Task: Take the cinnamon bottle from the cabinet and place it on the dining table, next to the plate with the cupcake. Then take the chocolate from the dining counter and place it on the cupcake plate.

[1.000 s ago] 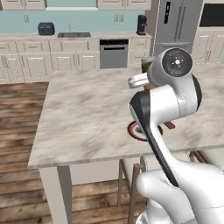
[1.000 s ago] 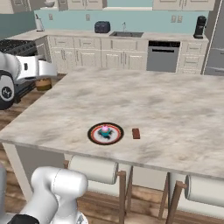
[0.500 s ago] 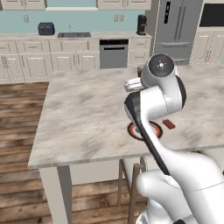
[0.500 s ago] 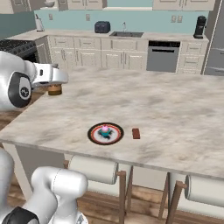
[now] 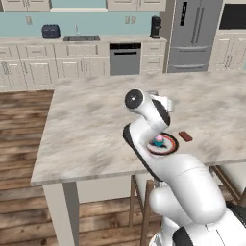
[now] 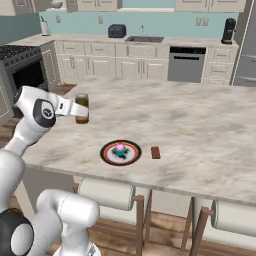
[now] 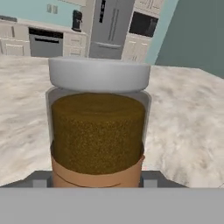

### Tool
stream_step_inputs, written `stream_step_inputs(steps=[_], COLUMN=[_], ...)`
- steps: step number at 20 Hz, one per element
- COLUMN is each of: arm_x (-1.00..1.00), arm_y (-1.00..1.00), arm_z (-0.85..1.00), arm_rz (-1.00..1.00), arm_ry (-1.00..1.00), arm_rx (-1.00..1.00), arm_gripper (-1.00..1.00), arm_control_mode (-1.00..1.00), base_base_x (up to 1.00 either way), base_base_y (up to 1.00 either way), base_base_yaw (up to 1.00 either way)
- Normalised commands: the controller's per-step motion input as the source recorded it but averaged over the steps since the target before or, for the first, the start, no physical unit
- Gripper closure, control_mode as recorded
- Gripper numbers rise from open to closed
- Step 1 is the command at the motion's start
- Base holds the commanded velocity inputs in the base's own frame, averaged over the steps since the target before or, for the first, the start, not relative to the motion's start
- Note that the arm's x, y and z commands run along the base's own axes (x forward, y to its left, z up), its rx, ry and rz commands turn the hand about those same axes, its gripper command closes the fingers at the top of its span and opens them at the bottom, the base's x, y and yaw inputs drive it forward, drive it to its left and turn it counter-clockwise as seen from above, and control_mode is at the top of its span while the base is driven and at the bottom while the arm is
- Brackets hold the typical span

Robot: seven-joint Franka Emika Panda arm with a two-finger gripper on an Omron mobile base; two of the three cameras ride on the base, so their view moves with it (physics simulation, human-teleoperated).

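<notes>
Brown cinnamon bottle (image 6: 82, 108), upright, clamped in the tool (image 6: 75, 108); carried above the marble worktop (image 6: 200, 130)'s left part. Red-rimmed plate (image 6: 120, 152) with cupcake (image 6: 120, 148): right of bottle, nearer; chocolate (image 6: 155, 152) beyond, right.

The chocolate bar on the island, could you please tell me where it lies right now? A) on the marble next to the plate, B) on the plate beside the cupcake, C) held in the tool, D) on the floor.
A: the chocolate bar lies flat on the island top, just apart from the plate.
</notes>
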Motion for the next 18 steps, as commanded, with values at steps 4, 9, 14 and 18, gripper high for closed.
stream_step_inputs(steps=[4, 9, 14, 18], arm_x=[0.43, -0.01, -0.03, 0.14], arm_y=[0.0, 0.01, 0.01, 0.0], arm_z=[-0.58, -0.16, -0.52, -0.75], arm_rz=[-0.36, -0.14, 0.0, 0.0], arm_ry=[0.0, -0.08, -0.15, -0.16], arm_rx=[0.06, 0.19, 0.21, 0.04], arm_gripper=[1.0, 1.0, 1.0, 1.0], arm_control_mode=[-1.0, -1.0, -1.0, -1.0], base_base_x=[0.0, 0.0, 0.0, 0.0], base_base_y=[0.0, 0.0, 0.0, 0.0], base_base_yaw=[0.0, 0.0, 0.0, 0.0])
